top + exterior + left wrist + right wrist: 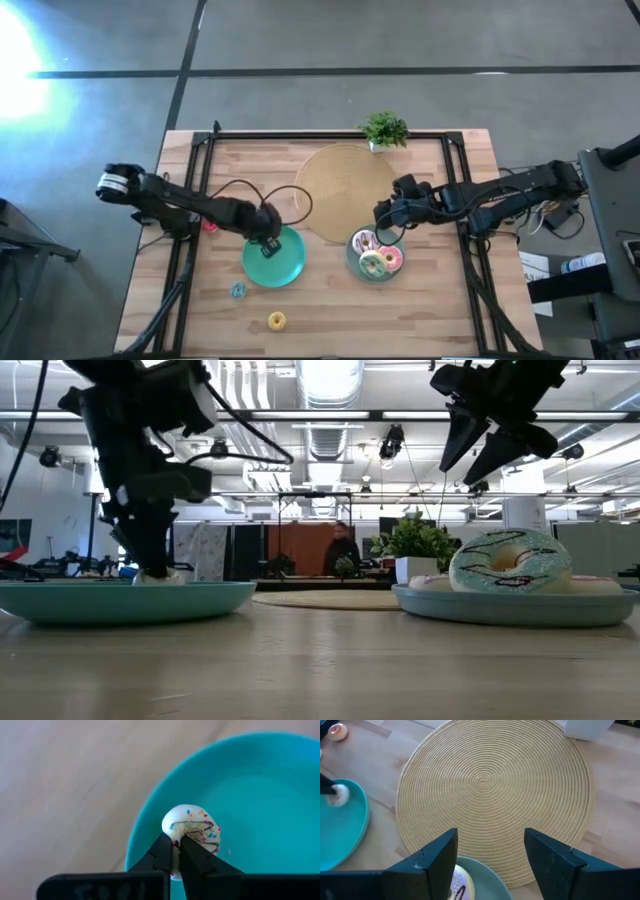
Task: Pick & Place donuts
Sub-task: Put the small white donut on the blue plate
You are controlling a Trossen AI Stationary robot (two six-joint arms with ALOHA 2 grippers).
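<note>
My left gripper (268, 243) is shut on the tiny cream sprinkled donut (192, 827) over the left teal plate (290, 265), near the plate's far left rim. My right gripper (385, 215) is open and empty, held high over the near edge of the tan mat (345, 185), just beyond the right plate (349, 260). That plate holds the white-pink sprinkled donut (364, 241), the green-iced donut (374, 264) and the pink donut (391, 258). The tiny red-orange donut (210, 226), blue donut (237, 291) and yellow donut (277, 321) lie on the table. My left gripper pinches the cream donut's ring (176, 840) between its two fingertips, on the side toward the plate's rim. The fingers point down from above. The donut is down at the plate (160, 576); the plate's rim hides its underside, so I cannot tell whether it rests there.
A potted plant (385, 130) stands at the table's far edge, beyond the mat. Black frame rails run along the table's left, right and far sides. Bare wood lies between the two plates and along the near edge. A person (343, 550) shows far off in the room.
</note>
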